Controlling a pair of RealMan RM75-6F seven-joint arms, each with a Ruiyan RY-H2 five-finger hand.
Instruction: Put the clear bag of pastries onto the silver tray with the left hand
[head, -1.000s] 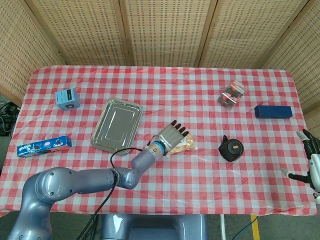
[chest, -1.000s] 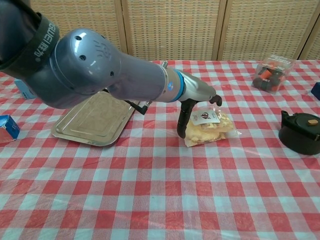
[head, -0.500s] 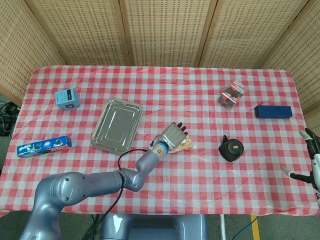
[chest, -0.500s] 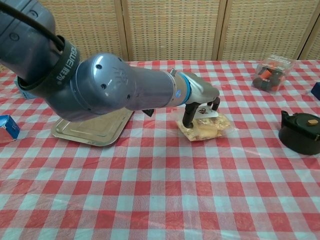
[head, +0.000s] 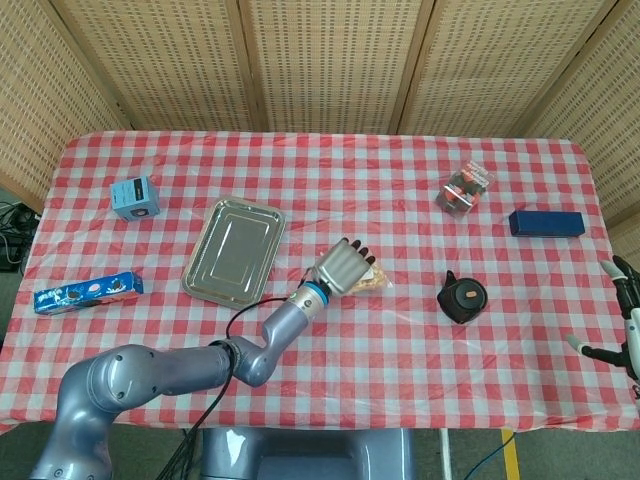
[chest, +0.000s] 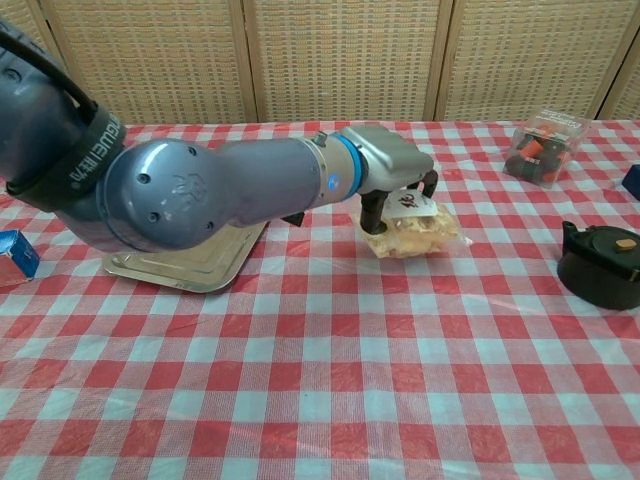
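Observation:
The clear bag of pastries (chest: 415, 231) hangs just above the checkered cloth, its white label up. My left hand (chest: 392, 182) grips it from above, fingers curled round its left end and top. In the head view the same hand (head: 343, 268) covers most of the bag (head: 373, 282), which peeks out to its right. The silver tray (head: 234, 250) lies empty to the left of the hand; in the chest view the tray (chest: 180, 262) is partly hidden behind my forearm. My right hand (head: 622, 320) stays at the table's right edge, fingers spread, holding nothing.
A black round container (head: 463, 298) sits right of the bag. A pack of dark and red items (head: 464, 190) and a dark blue box (head: 546, 222) lie at the back right. A light blue box (head: 134, 197) and a blue cookie pack (head: 86, 292) lie on the left.
My left hand has closed round the bag and raised it slightly off the cloth, shifting a little away from me. The right hand barely moved.

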